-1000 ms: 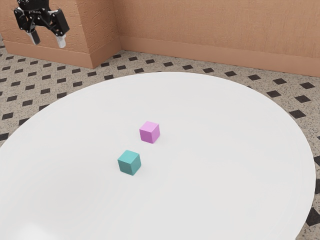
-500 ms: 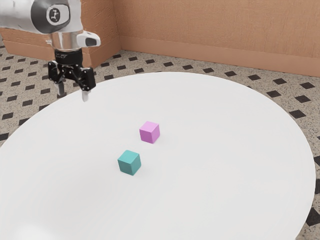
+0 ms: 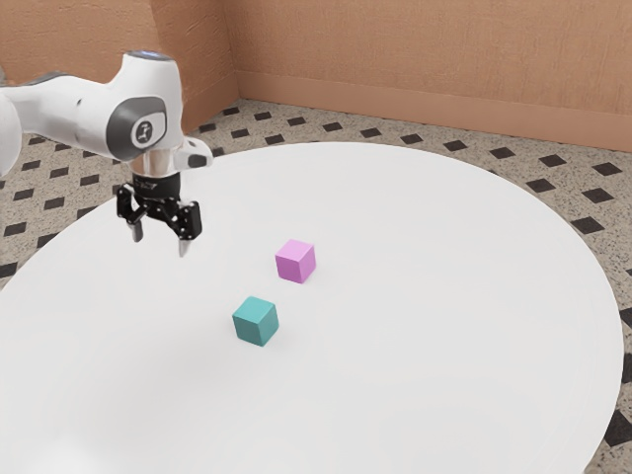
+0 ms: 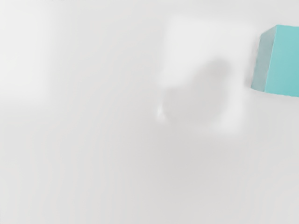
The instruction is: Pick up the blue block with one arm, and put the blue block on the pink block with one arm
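Since a second ago the pincer [image 3: 160,240] has dropped lower and come in over the smooth, round white desk [image 3: 444,296], where it hangs open and empty. The blue block [image 3: 256,321], a plain cube, rests near the desk's middle, close to the pink block [image 3: 295,261] but not touching it.

Nothing legible anywhere from where I stand. The only marking is a small white emblem on the round grey cap [image 3: 145,126] of the arm [image 3: 59,104], just above the end effector [image 3: 159,242], and it's too small to read as a letter.
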